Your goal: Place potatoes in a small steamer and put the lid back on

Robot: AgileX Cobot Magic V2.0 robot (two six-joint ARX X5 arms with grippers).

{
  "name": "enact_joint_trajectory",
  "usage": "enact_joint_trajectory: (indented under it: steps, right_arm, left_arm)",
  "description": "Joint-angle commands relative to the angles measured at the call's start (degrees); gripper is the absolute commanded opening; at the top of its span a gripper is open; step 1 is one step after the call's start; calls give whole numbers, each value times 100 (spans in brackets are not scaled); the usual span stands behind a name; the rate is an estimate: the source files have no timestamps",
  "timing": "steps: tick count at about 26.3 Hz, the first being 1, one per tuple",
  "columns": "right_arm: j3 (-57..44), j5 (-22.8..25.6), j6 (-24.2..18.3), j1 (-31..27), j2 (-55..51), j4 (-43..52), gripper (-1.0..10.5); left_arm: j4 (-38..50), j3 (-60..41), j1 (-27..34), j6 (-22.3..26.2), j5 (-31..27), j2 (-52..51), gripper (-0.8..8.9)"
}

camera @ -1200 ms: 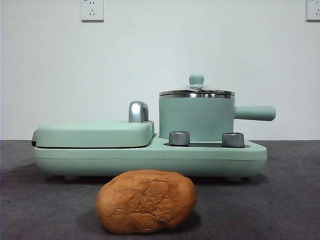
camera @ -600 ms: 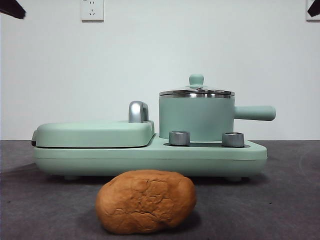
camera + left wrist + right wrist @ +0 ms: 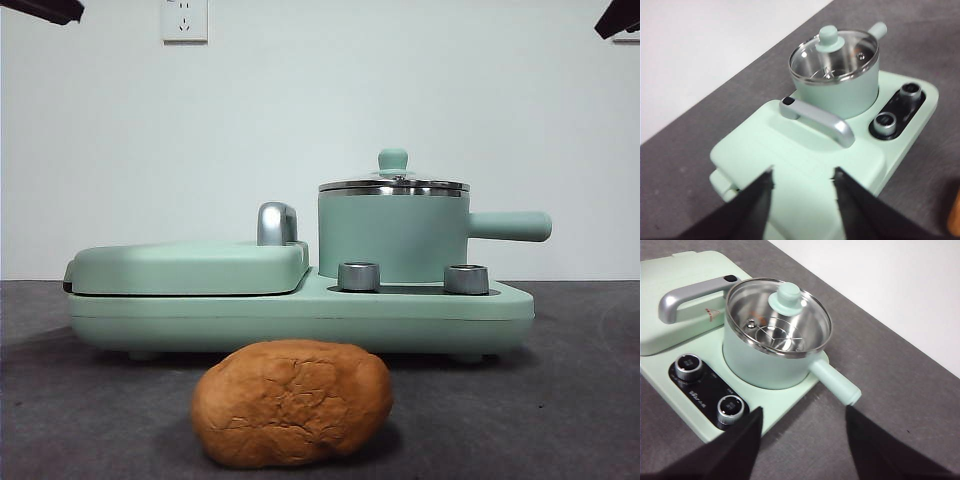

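1 potato [image 3: 291, 403] – 1 steamer [image 3: 393, 238], lid [image 3: 393, 183] on.

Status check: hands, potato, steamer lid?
Both hands open, high above appliance. Potato on table, untouched. Glass lid on steamer, must come off first.

1. The potato [image 3: 291, 403] has matt orange-brown skin, rough and cracked.
2. The steamer [image 3: 393, 237] is smooth, satin mint-green with a polished steel rim.
3. The lid [image 3: 778, 315] is clear glass with a matt green knob.
4. The table [image 3: 580, 400] looks dark grey, matt and faintly textured.
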Motion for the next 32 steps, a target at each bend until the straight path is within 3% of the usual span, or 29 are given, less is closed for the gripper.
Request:
enact_joint_trajectory:
  steps: [1, 7, 12, 22, 32]
  right_arm:
    - [118, -11, 103, 90, 22, 26, 291]
    - [118, 4, 573, 227, 24, 33, 290]
    - [118, 2, 863, 225, 22, 70, 290]
    - [118, 2, 1078, 225, 22, 127, 290]
    - [118, 0, 1322, 225, 24, 155, 290]
  left_arm:
    - [120, 129, -61, -452, 4, 31, 251]
    - [203, 129, -151, -546, 4, 66, 250]
    - [872, 129, -358, -929, 0, 457, 250]
    - [2302, 612, -1217, -1530, -463, 2199, 250]
    - [2391, 1956, -1746, -1591, -470, 4177, 250]
